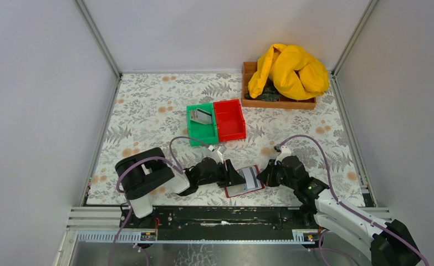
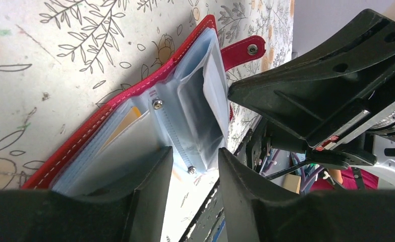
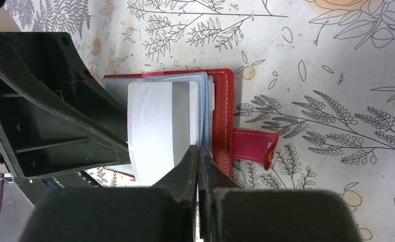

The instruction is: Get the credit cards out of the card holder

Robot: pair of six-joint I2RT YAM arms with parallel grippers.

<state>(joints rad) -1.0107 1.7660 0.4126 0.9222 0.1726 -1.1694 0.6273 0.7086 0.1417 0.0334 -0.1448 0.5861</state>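
Observation:
The card holder (image 1: 232, 191) lies open on the floral mat near the front edge, red cover (image 3: 222, 116) down, clear sleeves (image 2: 200, 116) fanned up. A white credit card with a grey stripe (image 3: 152, 126) lies on its sleeves. A tan card (image 2: 127, 118) shows inside a sleeve. My left gripper (image 2: 195, 151) stands open at the holder's left side (image 1: 238, 178), nothing pinched. My right gripper (image 3: 199, 147) is shut on the sleeve edge at the holder's right side (image 1: 263, 176).
A green bin (image 1: 194, 133) holding a grey card-like piece (image 1: 203, 116) and a red bin (image 1: 229, 119) stand side by side behind the holder. A wooden tray (image 1: 281, 103) with a yellow cloth (image 1: 289, 69) sits at the back right. The table's metal rail runs just in front of the holder.

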